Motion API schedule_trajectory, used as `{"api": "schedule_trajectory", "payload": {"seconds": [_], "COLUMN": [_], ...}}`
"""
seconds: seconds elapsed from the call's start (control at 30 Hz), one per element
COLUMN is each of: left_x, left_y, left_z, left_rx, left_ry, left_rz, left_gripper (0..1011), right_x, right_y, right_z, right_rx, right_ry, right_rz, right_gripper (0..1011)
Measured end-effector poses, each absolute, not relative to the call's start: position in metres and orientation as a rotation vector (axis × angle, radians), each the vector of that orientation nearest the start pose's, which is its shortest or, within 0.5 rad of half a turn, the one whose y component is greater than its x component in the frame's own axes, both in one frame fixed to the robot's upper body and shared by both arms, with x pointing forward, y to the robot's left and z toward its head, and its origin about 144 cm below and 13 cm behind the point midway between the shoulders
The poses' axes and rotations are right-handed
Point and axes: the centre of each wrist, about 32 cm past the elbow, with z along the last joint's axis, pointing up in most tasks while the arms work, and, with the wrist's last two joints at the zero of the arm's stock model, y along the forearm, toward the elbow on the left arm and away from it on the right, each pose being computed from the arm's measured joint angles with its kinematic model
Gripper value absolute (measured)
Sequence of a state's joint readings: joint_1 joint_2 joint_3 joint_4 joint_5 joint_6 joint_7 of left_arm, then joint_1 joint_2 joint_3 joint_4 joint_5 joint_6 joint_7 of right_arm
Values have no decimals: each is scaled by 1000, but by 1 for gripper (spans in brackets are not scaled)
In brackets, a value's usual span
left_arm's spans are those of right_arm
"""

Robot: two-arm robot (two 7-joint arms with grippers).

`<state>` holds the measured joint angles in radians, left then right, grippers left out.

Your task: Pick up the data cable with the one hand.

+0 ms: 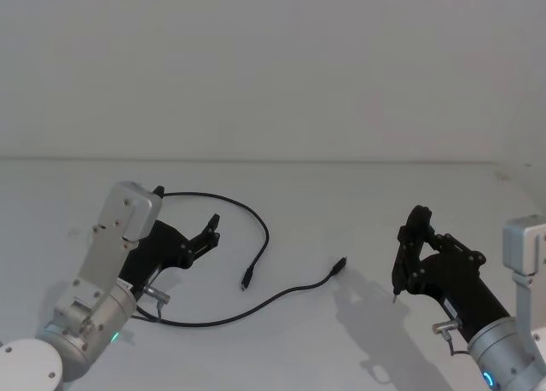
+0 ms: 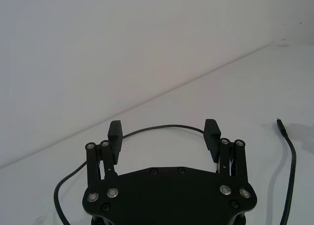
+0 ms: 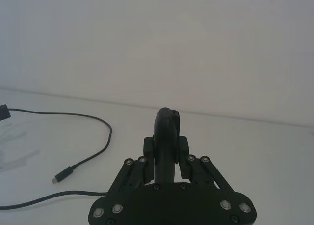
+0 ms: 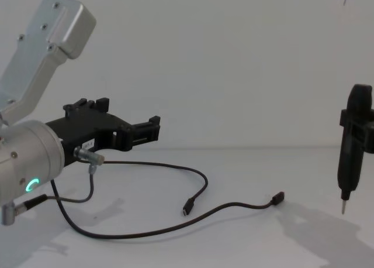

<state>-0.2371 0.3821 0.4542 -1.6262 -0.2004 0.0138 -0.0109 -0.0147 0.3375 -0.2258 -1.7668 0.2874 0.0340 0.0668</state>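
White wall backs a plain white table. Findings as follows.

Data cable: long, thin and black, lying loose on the table in open curves. One stretch comes out from behind the left arm, arcs toward the centre, bends back and ends in a small flat plug near the middle of the table. A second stretch runs from under the left arm along the near side and ends in the other plug. That plug lies to the right of the first and apart from it.

Left gripper: held roughly level on the left side of the table, pointing toward the centre. Its jaws are spread wide with nothing between them. In the chest view it stands above the cable and does not touch it. The silver cylinder behind it carries a lit green ring light. A short grey wire with a silver connector hangs at the wrist.

Right gripper: on the right side of the table, well apart from both plugs. Its jaws are closed on a slim black tool, held upright with its thin pale tip pointing down. Whether the tip meets the table cannot be told.
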Motion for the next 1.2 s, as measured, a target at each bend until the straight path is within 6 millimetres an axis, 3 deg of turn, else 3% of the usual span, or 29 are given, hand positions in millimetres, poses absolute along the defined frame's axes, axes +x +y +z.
{"api": "schedule_trajectory", "payload": {"seconds": [0.63, 1.2], "left_x": [493, 504], "left_y": [199, 208], "left_z": [1205, 1214], "left_rx": [60, 49], "left_ry": [-270, -287], "left_rz": [1120, 950], "left_gripper": [1000, 1000], "right_x": [443, 443], "right_y": [-237, -237], "right_z": [1189, 1189], "right_rx": [26, 26], "right_ry": [-75, -75], "right_rz": [-1229, -1229], "right_gripper": [279, 279]}}
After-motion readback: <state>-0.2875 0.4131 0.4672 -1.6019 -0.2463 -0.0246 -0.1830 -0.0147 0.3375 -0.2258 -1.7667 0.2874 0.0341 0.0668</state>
